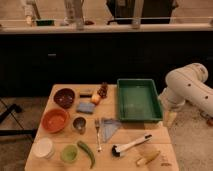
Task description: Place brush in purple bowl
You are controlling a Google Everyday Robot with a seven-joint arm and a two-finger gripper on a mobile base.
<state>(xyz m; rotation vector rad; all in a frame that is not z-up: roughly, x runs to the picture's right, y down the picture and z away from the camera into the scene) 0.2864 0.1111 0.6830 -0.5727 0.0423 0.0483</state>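
Note:
The brush (131, 145) lies flat on the wooden table near the front right, its black bristle head toward the left and its white handle pointing right and slightly back. The purple bowl (64, 97) stands at the table's back left and looks empty. My white arm comes in from the right. Its gripper (171, 118) hangs high off the table's right edge, beside the green tray, well right of the bowl and behind the brush. It holds nothing that I can see.
A green tray (138, 100) fills the back right. An orange bowl (55, 120), a metal cup (79, 124), a fork (98, 134), a blue cloth (111, 127), a blue sponge (85, 107) and a green pepper (86, 152) lie between brush and bowl. A corn-like piece (148, 159) lies front right.

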